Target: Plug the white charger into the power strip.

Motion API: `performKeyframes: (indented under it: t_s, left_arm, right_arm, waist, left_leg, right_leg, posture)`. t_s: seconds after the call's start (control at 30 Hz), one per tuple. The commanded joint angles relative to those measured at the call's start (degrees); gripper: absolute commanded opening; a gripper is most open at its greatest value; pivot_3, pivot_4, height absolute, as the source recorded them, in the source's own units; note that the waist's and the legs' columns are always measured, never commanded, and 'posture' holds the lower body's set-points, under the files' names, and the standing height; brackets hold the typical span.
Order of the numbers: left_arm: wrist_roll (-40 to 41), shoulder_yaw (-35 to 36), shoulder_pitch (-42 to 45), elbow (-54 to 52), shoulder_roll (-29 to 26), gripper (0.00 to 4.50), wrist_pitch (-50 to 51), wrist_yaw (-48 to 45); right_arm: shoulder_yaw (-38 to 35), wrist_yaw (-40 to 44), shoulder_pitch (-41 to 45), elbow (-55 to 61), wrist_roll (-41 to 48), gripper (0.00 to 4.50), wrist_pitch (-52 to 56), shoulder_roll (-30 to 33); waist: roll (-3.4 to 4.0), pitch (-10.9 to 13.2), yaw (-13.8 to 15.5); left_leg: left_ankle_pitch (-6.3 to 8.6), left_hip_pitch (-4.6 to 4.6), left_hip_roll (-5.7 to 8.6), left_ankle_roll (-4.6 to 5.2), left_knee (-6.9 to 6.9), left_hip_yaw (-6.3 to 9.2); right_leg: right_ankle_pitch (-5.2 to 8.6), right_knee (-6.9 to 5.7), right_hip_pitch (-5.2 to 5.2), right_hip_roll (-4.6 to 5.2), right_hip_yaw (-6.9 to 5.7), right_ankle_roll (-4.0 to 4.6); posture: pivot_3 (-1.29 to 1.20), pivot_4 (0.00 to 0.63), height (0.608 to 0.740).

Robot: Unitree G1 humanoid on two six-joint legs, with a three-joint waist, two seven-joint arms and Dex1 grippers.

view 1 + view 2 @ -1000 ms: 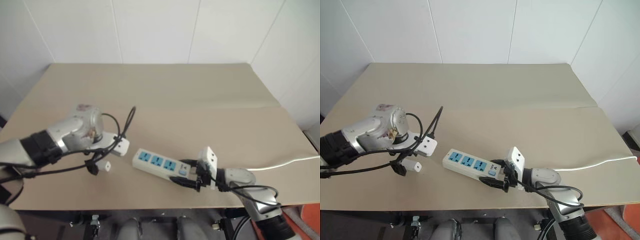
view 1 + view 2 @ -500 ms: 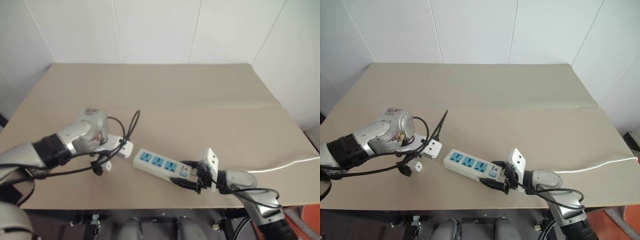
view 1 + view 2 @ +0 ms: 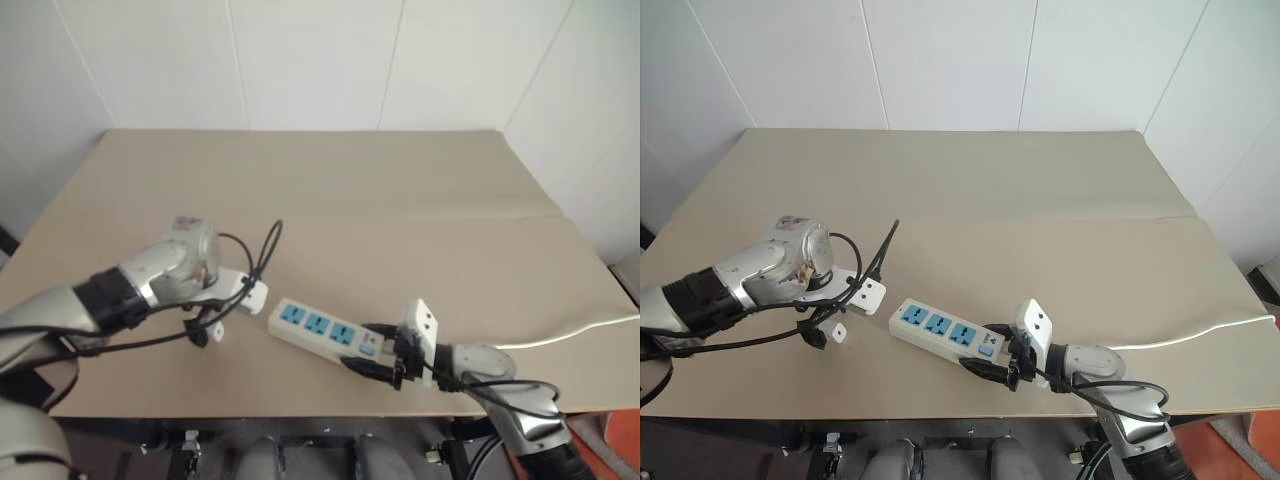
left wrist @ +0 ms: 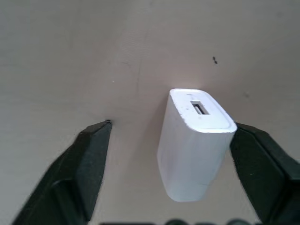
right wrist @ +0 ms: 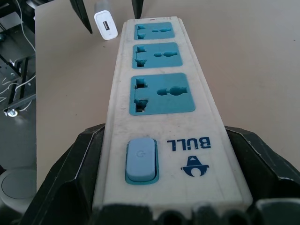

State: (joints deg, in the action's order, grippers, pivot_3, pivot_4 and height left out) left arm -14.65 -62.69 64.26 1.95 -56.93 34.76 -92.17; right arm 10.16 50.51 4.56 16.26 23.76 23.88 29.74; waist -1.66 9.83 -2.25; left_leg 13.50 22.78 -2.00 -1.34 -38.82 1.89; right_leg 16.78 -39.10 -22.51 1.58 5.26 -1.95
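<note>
The white charger (image 4: pixel 197 145) rests on the table with its USB port end facing up, just left of the power strip (image 3: pixel 945 334). My left gripper (image 4: pixel 172 125) points down over it, open. One black finger (image 4: pixel 255 159) touches the charger's side, and the other finger (image 4: pixel 89 159) stands apart from it. The power strip, a white bar with three blue socket faces (image 5: pixel 161 93) and a switch (image 5: pixel 139 159), lies near the table's front edge. My right gripper (image 3: pixel 1000 368) is shut on its switch end, one finger on each long side.
The strip's white cable (image 3: pixel 1200 330) runs off to the right across the table (image 3: pixel 1040 200). The table's front edge (image 3: pixel 940 412) is nearer me than both grippers. Black wiring (image 3: pixel 875 258) loops off my left wrist above the charger.
My left gripper's fingers have drawn closer around the charger. The whole picture has shifted slightly. My right gripper holds the strip's end as before.
</note>
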Motion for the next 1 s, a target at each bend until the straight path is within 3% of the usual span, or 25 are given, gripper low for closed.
performKeyframes:
  t_s: [0.03, 0.2, 0.27, 0.37, 0.5, 0.67, 0.83, 0.9, 1.0]
  left_arm:
    - [-0.09, 0.43, -0.92, -0.47, -0.09, 3.01, -0.64, -0.33]
    - [1.07, 0.16, -1.09, -2.3, -1.0, 1.42, -0.52, -0.33]
    - [1.41, 0.2, -1.25, -3.09, -1.44, 1.01, -0.37, -0.33]
    - [1.83, 0.63, -1.26, -3.55, -1.8, 1.01, -0.34, -0.33]
    - [2.69, 8.41, -2.29, -2.27, -0.22, 1.01, -2.19, 0.4]
    - [10.79, 25.66, -3.22, 4.93, 5.75, 1.01, -1.31, 6.02]
    - [22.52, 49.39, -6.37, 11.92, 16.2, 1.01, -7.61, 21.16]
    - [24.97, 55.04, -7.43, 12.03, 19.36, 1.01, -9.48, 25.51]
    - [29.55, 61.15, -8.45, 8.49, 23.63, 1.01, -2.55, 31.67]
  right_arm:
    - [-0.93, -0.23, -0.29, 1.35, 0.05, 3.44, 0.27, 0.61]
    - [-0.98, -0.09, 0.14, 0.96, 0.08, 3.44, 0.31, 0.6]
    - [-1.0, -0.01, 0.25, 0.83, 0.09, 3.44, 0.27, 0.6]
    - [-0.92, 0.12, 0.65, 0.39, 0.0, 3.44, 0.09, 0.48]
    - [-0.62, 0.4, 1.49, -0.98, -0.75, 3.44, -1.23, 0.04]
    - [0.69, 2.2, 4.64, -5.43, -2.86, 3.44, -5.14, -0.87]
    - [2.42, 5.76, 8.62, -12.27, -4.97, 3.44, -10.64, -2.73]
    - [3.11, 7.41, 10.17, -15.3, -5.91, 3.44, -12.98, -3.38]
    - [4.26, 11.23, 13.99, -21.62, -7.61, 3.44, -17.27, -3.97]
  waist:
    - [0.0, 0.0, -0.03]
    - [0.0, 0.0, -0.06]
    - [0.0, 0.0, -0.06]
    - [0.0, 0.0, -0.07]
    - [-0.01, 0.0, -0.06]
    - [-0.03, 0.02, 0.02]
    - [-0.03, 0.02, -0.2]
    - [-0.03, 0.02, -0.39]
    - [-0.03, 0.02, -0.55]
  left_leg:
    - [0.0, 0.0, 0.0, 0.01, 0.01, 0.0]
    - [0.04, 0.03, 0.0, 0.06, 0.01, 0.0]
    - [0.04, 0.03, -0.01, 0.06, 0.01, 0.0]
    - [0.04, 0.03, -0.01, 0.07, 0.01, 0.0]
    - [0.04, 0.04, -0.01, 0.07, 0.01, 0.01]
    - [0.04, 0.08, -0.02, 0.07, -0.03, 0.04]
    - [0.05, 0.12, -0.03, 0.08, -0.02, 0.05]
    - [0.06, 0.14, -0.05, 0.09, -0.03, 0.04]
    - [0.06, 0.1, -0.05, 0.09, -0.03, 0.02]
  right_leg:
    - [0.0, 0.01, 0.0, 0.0, 0.0, 0.0]
    - [0.0, 0.07, 0.0, 0.0, 0.0, 0.01]
    - [0.0, 0.07, 0.0, 0.0, 0.0, 0.01]
    - [0.0, 0.07, 0.0, 0.0, 0.0, 0.0]
    - [0.0, 0.07, -0.01, 0.0, -0.02, 0.01]
    - [-0.01, 0.07, -0.02, 0.01, -0.09, 0.01]
    - [-0.01, 0.07, -0.09, 0.04, -0.09, 0.01]
    - [-0.02, 0.06, -0.12, 0.04, -0.08, 0.02]
    - [-0.03, 0.01, -0.13, 0.04, -0.04, 0.04]
  posture:
    - [0.0, 0.15, 0.74]
    - [0.0, 0.15, 0.74]
    - [0.0, 0.15, 0.74]
    - [0.0, 0.15, 0.74]
    - [0.0, 0.15, 0.74]
    - [0.0, 0.15, 0.74]
    - [0.0, 0.15, 0.74]
    - [0.0, 0.15, 0.74]
    - [0.0, 0.15, 0.74]
